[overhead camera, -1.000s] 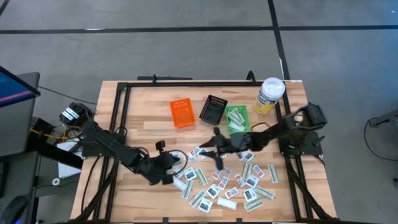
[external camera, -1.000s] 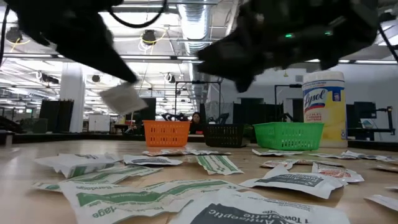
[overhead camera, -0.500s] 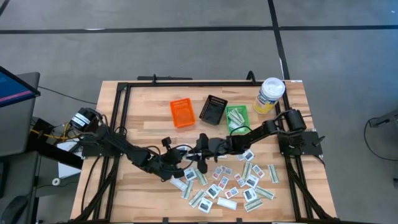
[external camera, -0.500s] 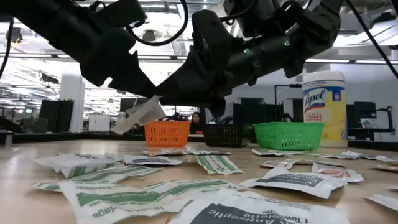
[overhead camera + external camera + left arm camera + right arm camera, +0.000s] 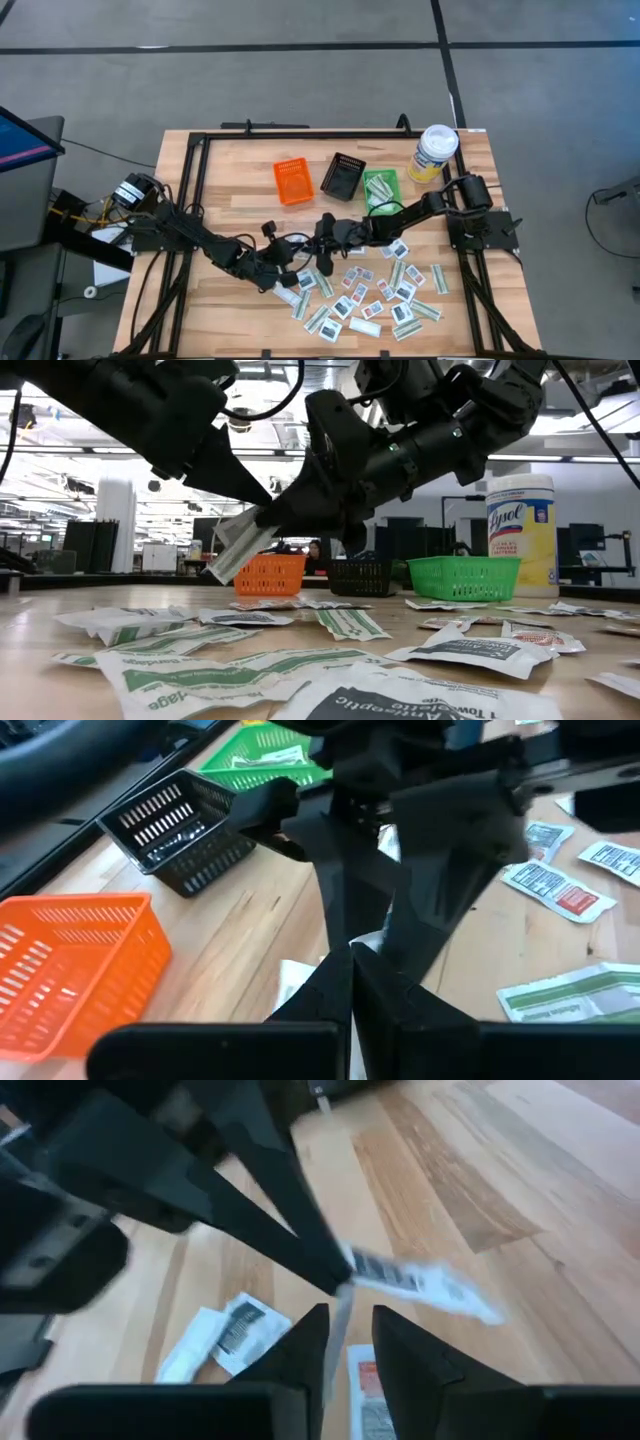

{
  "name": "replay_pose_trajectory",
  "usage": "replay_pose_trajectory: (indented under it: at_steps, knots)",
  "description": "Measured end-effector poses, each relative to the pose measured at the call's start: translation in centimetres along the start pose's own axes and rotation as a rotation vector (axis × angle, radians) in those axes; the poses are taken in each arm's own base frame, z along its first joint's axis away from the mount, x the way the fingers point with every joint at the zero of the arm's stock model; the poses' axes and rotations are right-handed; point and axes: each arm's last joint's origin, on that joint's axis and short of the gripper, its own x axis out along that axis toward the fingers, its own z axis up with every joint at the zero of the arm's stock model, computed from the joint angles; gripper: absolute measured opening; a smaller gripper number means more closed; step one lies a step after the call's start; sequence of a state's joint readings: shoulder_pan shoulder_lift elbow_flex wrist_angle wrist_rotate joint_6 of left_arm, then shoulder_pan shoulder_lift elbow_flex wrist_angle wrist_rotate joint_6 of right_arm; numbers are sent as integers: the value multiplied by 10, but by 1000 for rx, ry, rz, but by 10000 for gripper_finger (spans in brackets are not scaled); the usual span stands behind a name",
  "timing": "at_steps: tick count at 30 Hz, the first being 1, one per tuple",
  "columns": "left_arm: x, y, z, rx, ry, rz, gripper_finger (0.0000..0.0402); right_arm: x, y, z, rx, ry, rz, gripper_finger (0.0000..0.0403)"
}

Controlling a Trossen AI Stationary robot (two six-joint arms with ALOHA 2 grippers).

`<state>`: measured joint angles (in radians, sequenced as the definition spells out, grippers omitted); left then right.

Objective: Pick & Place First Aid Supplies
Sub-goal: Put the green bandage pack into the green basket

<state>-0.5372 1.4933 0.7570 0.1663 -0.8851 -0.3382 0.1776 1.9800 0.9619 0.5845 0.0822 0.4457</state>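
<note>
Arms converge mid-table: left gripper (image 5: 262,512) jaws clamp packet (image 5: 236,545); right gripper (image 5: 285,515) jaws flank it.

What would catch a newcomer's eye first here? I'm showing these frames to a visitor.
The two arms meet above the table's middle: the left gripper, shut, holds a white packet in the air while the right gripper closes in on it. Below and to the right lies a scatter of packets. Behind stand an orange bin, a black bin and a green bin.
</note>
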Motion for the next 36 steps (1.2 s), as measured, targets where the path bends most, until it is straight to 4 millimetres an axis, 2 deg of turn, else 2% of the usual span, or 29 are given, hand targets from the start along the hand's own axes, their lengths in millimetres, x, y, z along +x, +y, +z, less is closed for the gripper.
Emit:
replay_pose_trajectory:
  at_steps: [6, 13, 18, 23, 28, 31, 36]
  knots:
    - [0, -1, 0, -6, 12, -45, 4, 0, -3, -3, -32, 41, -15, 7]
    - [0, -4, 0, -19, 43, -145, 11, -3, -1, -7, -29, 123, 53, 3]
    - [0, -5, -1, -19, 51, -168, 34, -15, 3, 0, -5, 195, 61, 2]
    - [0, -5, -1, -29, 52, -168, 56, -44, 8, 15, -7, 300, 10, 1]
    - [0, -5, 0, -46, 53, -168, 71, -86, 18, 32, -77, 356, -84, 1]
    - [0, -5, 0, -46, 53, -168, 77, -113, 19, 39, -141, 356, -241, 1]
    - [-1, -5, -1, -46, 57, -177, 84, -151, 0, 43, -145, 382, -616, 1]
